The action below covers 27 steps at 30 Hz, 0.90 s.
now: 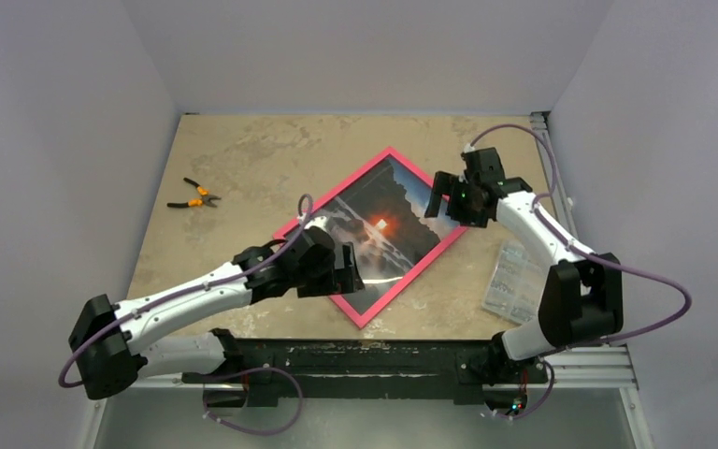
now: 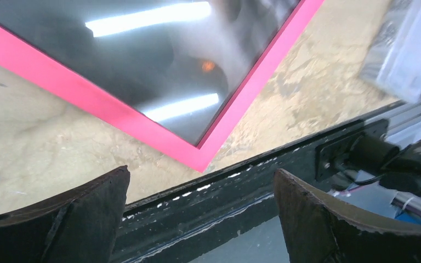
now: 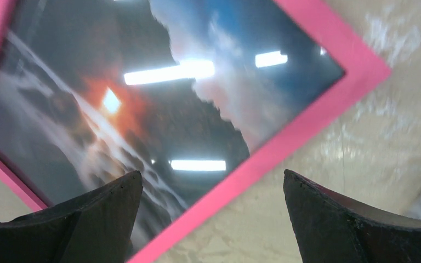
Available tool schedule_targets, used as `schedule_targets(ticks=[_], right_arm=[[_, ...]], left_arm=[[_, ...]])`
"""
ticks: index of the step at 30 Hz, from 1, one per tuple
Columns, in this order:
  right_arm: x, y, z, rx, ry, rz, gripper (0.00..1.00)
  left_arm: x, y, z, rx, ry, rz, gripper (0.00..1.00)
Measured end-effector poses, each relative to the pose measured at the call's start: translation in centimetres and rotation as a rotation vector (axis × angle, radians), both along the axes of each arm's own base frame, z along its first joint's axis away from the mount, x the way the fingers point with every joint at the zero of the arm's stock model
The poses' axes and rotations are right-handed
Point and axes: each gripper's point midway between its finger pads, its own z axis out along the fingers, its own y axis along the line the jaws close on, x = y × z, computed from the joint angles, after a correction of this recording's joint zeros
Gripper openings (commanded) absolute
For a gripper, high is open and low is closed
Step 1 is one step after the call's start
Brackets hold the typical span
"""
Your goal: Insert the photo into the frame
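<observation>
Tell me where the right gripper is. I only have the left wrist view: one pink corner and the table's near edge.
Observer: The right gripper hangs over the right corner of the frame, jaws open, holding nothing.
Operator: Does the photo reach into that corner?
Observer: Yes. In the right wrist view the photo lies face up, with blue sky right up against the pink border there.
Operator: Anything loose on the left side?
Observer: Orange-handled pliers lie on the table at far left, well apart from the frame.
</observation>
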Motion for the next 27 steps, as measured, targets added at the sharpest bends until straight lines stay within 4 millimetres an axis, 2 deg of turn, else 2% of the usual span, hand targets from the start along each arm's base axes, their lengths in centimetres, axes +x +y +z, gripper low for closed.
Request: schedule_targets(ticks=[3, 7, 11, 14, 16, 19, 24, 26, 27], right_arm=[[-3.5, -0.4, -2.1, 0.004, 0.068, -0.005, 0.94], [-8.1, -0.8, -4.6, 0.008, 0.162, -0.002, 0.90], [-10.0, -0.5, -6.5, 0.007, 0.219, 0.002, 0.86], [-10.7, 0.0, -7.9, 0.000, 0.261, 0.008, 0.80], [-10.6, 0.7, -8.8, -0.002, 0.276, 0.017, 0.78], [-10.5, 1.7, -9.6, -0.028, 0.295, 0.040, 0.78], [-8.5, 3.6, -9.8, -0.084, 0.261, 0.082, 0.76], [-7.7, 3.9, -9.9, -0.116, 0.253, 0.082, 0.70], [-7.6, 3.8, -9.9, -0.133, 0.257, 0.081, 0.63]], left_arm=[[1.5, 1.1, 3.1, -0.003, -0.069, 0.026, 1.00], [3.9, 3.2, 8.2, -0.027, -0.185, 0.083, 1.00], [5.1, 5.4, 13.0, -0.034, -0.292, 0.129, 1.00], [5.2, 6.2, 15.6, -0.049, -0.344, 0.136, 1.00], [5.0, 6.4, 16.0, -0.055, -0.355, 0.134, 1.00], [4.7, 6.7, 15.7, -0.045, -0.346, 0.132, 1.00], [4.1, 7.4, 13.9, -0.026, -0.324, 0.133, 1.00], [3.9, 7.5, 13.8, -0.027, -0.325, 0.134, 1.00], [3.9, 7.6, 13.9, -0.031, -0.329, 0.136, 1.00]])
